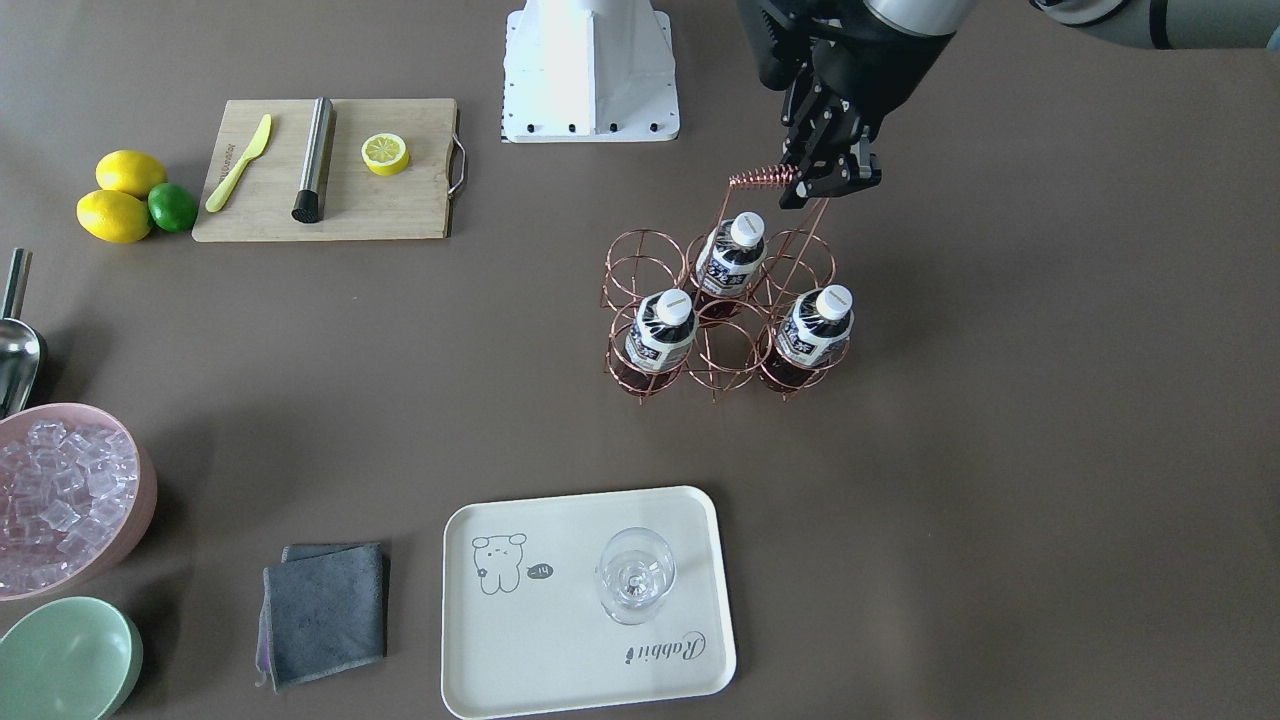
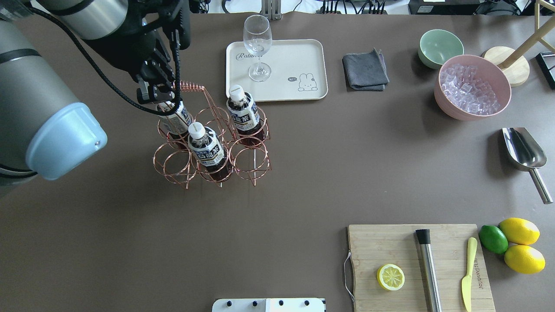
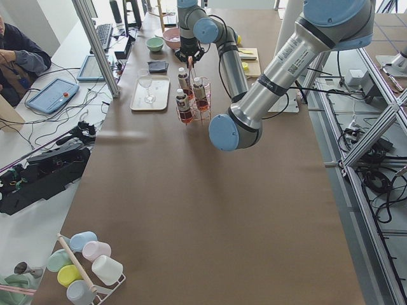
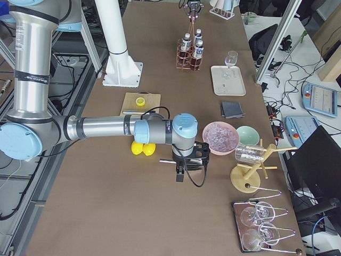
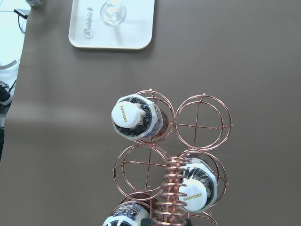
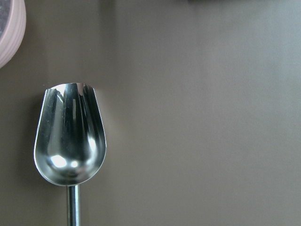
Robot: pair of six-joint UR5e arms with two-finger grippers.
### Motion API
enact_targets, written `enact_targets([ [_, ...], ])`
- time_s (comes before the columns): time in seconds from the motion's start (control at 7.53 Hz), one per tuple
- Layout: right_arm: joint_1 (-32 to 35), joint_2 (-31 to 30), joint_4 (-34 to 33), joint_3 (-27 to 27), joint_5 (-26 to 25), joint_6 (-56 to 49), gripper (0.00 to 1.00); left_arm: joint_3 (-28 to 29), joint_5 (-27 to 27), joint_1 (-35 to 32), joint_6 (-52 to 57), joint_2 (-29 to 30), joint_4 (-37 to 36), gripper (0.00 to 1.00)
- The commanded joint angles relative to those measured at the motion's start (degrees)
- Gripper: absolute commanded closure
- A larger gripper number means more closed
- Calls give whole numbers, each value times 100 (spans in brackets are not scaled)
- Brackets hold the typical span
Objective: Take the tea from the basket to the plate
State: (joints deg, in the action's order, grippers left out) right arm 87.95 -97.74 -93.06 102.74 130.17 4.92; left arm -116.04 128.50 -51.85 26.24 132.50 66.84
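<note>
Worktop: the brown worktop [image 2: 303,182] carried everything but the lifted rack.
Left arm: the grey left arm [image 2: 39,99] extended over the rack from the robot's left side.
Right arm: the grey right arm [image 4: 101,128] stretched out low beside a pink bowl of ice cubes [image 4: 219,143], well apart from the rack.
Plate: the cream rectangular tray with rounded corners and "Rabbit" script [image 2: 286,56] lay flat near the rack but apart from it. A clear wine glass [image 2: 257,47] stood upright on it.
Basket: the rose-gold copper wire rack of six rings [image 5: 202,125] hung above the worktop from the left end effector.
Left end effector: the black left end effector [image 2: 154,91] sat at one end of the rack's coiled-spring handle [image 2: 190,86]. It clenched the coil.
Right end effector: the right end effector [image 4: 181,169] pointed down over a steel scoop [image 6: 70,141]. I cannot tell whether it was released or clenched.
Tea: three small white-capped plastic bottles of dark tea all stood upright in the rack. Two [image 2: 175,119] [image 2: 243,113] were in the end rings nearer the tray, and one [image 2: 207,149] was in the middle ring nearer the robot.
</note>
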Motion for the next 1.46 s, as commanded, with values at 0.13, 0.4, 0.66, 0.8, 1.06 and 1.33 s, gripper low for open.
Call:
enact_targets([
  [0.13,-41,18,7,-8,-9,0,0,142,-728,973,-891,574,162,100],
  [0.4,-250,52,33,-26,-52,-9,0,143,-739,1054,-954,698,171,100],
  [0.66,-313,53,68,-8,-53,0,0,195,-739,1054,-954,742,171,100],
  [0.8,-409,79,77,79,-53,0,0,309,-843,1063,-954,751,258,100],
  [1.06,-489,752,69,106,323,61,0,582,-906,1080,-954,760,496,100],
  [1.33,-811,1456,295,333,545,123,0,565,-906,1072,-945,725,505,100],
])
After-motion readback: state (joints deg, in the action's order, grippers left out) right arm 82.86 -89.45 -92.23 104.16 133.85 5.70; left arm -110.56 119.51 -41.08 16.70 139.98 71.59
